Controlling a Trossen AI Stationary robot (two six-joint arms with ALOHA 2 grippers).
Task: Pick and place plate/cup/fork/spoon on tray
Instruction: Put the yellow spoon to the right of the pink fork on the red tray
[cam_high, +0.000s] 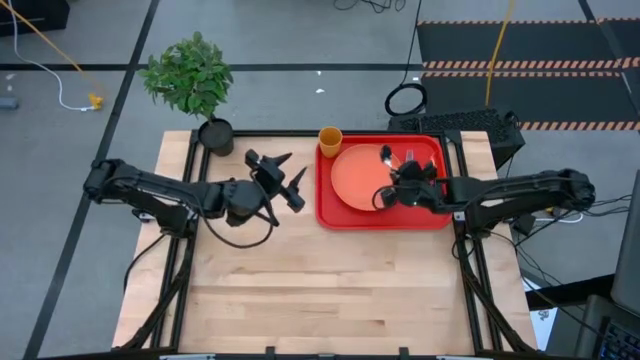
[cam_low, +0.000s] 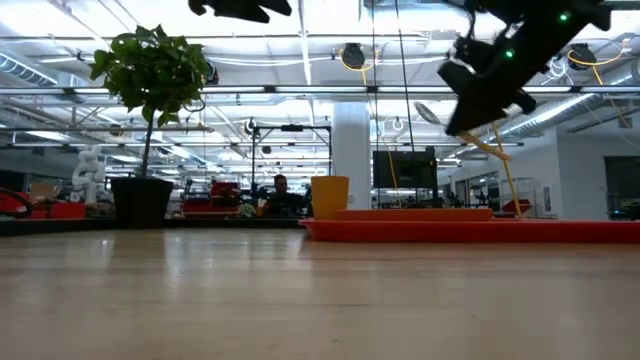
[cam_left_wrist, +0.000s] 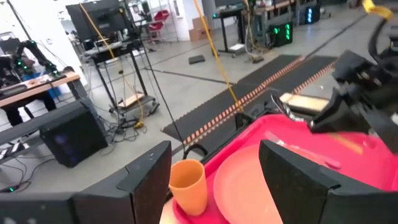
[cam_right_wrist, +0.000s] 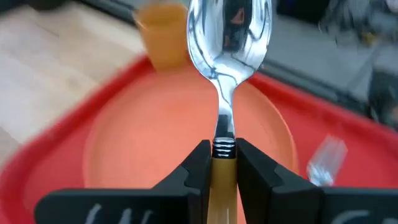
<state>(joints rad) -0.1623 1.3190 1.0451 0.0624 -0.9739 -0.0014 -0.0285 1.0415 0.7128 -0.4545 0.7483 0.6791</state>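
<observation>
Red tray sits right of middle in the high view, with the plate on it, the cup at its top left, and the right gripper above.

Right wrist view: fingers pinch the spoon by its handle. It could drop on the plate's edge and bounce off.

Left wrist view: the left gripper is spread and holds nothing.

From above I see the right gripper over the plate on the tray, cup at the tray's far-left corner, left gripper spread beside the tray
</observation>
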